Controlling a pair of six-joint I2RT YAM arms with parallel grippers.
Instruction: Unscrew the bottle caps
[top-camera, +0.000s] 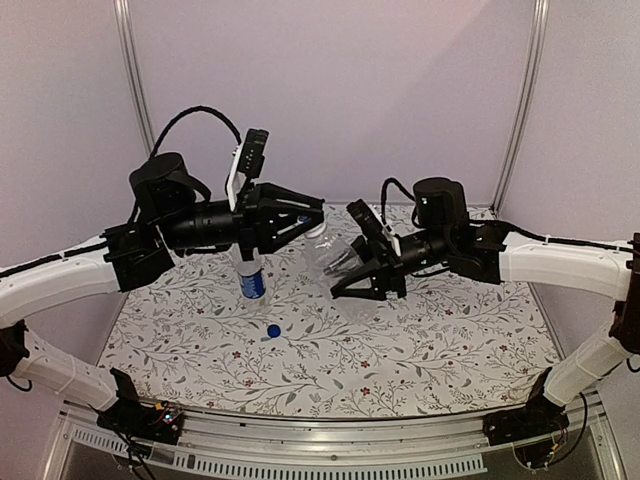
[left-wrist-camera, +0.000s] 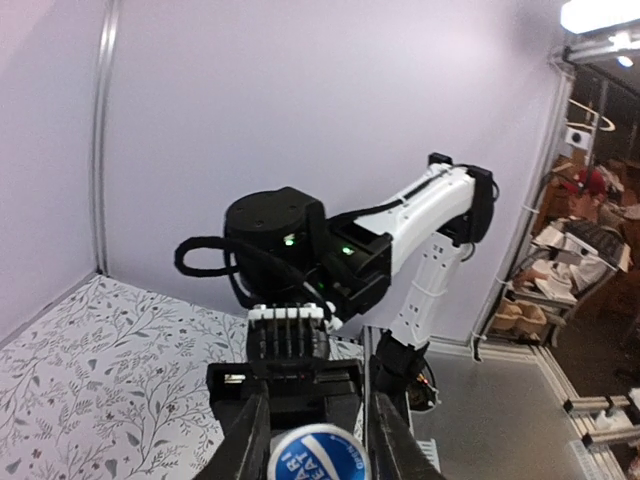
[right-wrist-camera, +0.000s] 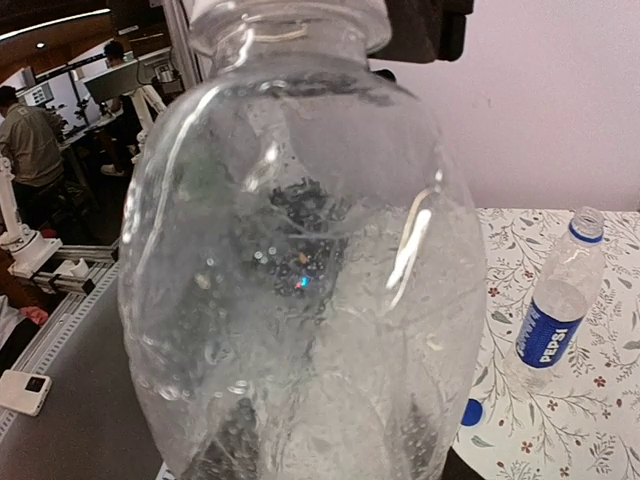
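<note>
My right gripper (top-camera: 347, 266) is shut on the plain clear bottle (top-camera: 330, 250) and holds it tilted above the table. The bottle fills the right wrist view (right-wrist-camera: 300, 260), and my fingers (right-wrist-camera: 232, 440) show through it. My left gripper (top-camera: 312, 216) is shut on the whitish cap with a blue top (left-wrist-camera: 318, 456) at that bottle's neck. I cannot tell whether the cap is still threaded on. The labelled bottle (top-camera: 251, 276) stands upright and uncapped on the table (right-wrist-camera: 556, 300). The solid blue cap (top-camera: 273, 330) lies on the table in front of it (right-wrist-camera: 472, 412).
The floral tablecloth (top-camera: 400, 340) covers the table. Purple walls stand behind, with metal frame posts (top-camera: 132, 60) at the back corners. The table's front rail (top-camera: 330, 440) runs between the arm bases.
</note>
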